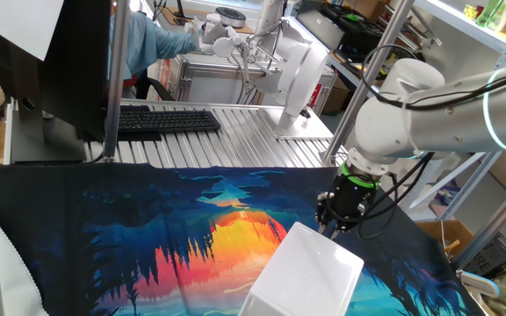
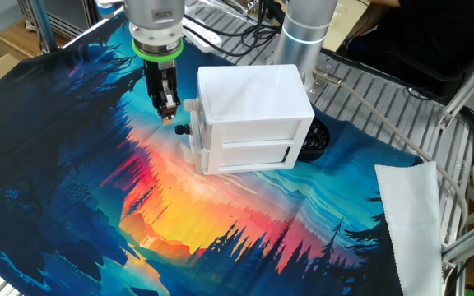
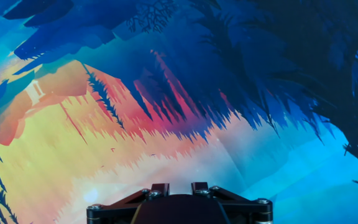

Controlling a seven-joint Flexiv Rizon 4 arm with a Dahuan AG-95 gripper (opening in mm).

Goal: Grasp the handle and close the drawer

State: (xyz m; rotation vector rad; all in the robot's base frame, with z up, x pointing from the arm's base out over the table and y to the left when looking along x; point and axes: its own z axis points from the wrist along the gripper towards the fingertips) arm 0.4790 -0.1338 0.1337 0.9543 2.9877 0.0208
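Hovering just beside the white unit's (image 2: 249,115) drawer handle (image 2: 189,107) on the printed cloth (image 2: 97,189), the gripper (image 2: 166,105) looks narrow and empty, so it could easily bump the handle instead of straddling it.

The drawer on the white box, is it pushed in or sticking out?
Pushed in, it seems: in the other fixed view the drawer front sits nearly flush against the white box, with no gap showing.

Stood on the cloth (image 2: 72,189) over the desk (image 1: 235,132): the drawer unit (image 2: 253,115). Hung just beside its handle (image 2: 189,107), pointing down: the gripper (image 2: 167,111). Lay behind the cloth: a keyboard (image 1: 165,120).
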